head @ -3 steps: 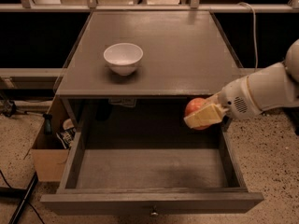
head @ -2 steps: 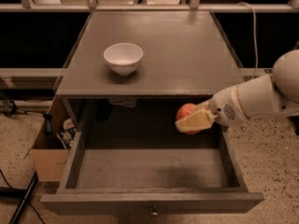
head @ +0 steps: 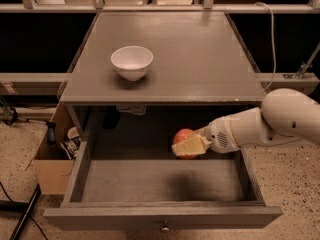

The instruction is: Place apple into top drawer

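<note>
Apple (head: pixel 183 134), entry one: where is it hanging? the clerk is asking.

Checker: It is hanging in the gripper (head: pixel 188 147), over the inside of the open top drawer (head: pixel 160 216), toward the back and a little right of the middle. A soft shadow is lying on the drawer bottom beneath it.

Clerk: How is it looking?

Checker: Small, round and smooth-skinned. It is showing red-orange with a paler yellowish patch on top. Its lower front is hiding behind a pale tan, wedge-shaped finger (head: pixel 190 145).

Clerk: And the gripper?

Checker: It is clasping the apple. It is reaching in from the right on a smooth, rounded white arm (head: pixel 272 123).

Clerk: The drawer's make?

Checker: Wide, shallow, grey-brown wood with a matte finish. It is standing pulled well out, showing a flat front panel and a small round metal knob (head: pixel 164 228) at the bottom edge.

Clerk: Other items?

Checker: A flat cabinet top (head: pixel 200 49) of the same matte grey-brown is carrying a glossy white bowl (head: pixel 132 61), which is sitting left of the middle. A brown cardboard box (head: pixel 49 171) is standing open on the speckled floor (head: pixel 295 184), just beside the drawer's left side. A thin pale cable (head: pixel 272 44) is trailing down behind the cabinet's right edge.
</note>
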Tool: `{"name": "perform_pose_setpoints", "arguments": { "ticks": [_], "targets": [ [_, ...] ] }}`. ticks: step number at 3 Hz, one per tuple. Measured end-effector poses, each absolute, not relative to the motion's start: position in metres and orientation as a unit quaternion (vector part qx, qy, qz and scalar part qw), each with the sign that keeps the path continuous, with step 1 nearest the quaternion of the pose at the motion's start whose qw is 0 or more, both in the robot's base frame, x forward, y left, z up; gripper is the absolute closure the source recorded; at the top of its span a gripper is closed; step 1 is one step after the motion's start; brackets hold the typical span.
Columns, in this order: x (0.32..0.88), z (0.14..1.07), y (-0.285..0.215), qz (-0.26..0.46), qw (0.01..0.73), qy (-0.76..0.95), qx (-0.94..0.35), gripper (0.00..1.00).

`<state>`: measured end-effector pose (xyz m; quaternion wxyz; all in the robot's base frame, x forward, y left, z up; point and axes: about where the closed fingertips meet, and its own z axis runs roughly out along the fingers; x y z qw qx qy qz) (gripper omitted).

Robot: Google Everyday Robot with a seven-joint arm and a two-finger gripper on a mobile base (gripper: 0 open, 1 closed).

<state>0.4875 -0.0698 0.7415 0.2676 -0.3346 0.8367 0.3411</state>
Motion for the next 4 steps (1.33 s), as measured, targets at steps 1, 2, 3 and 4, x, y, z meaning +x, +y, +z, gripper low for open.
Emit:
{"name": "perform_pose_setpoints", "arguments": {
  "ticks": [1,2,3,4],
  "targets": [
    [0.502,0.707,-0.067,0.337,0.261,0.846,-0.320,1.00],
    [0.515,0.686,-0.063,0.323,0.251,0.855,-0.319,1.00],
    [0.523,0.667,-0.060,0.289,0.244,0.868,-0.323,1.00],
    [0.520,0.655,-0.059,0.261,0.245,0.876,-0.323,1.00]
  ]
}}
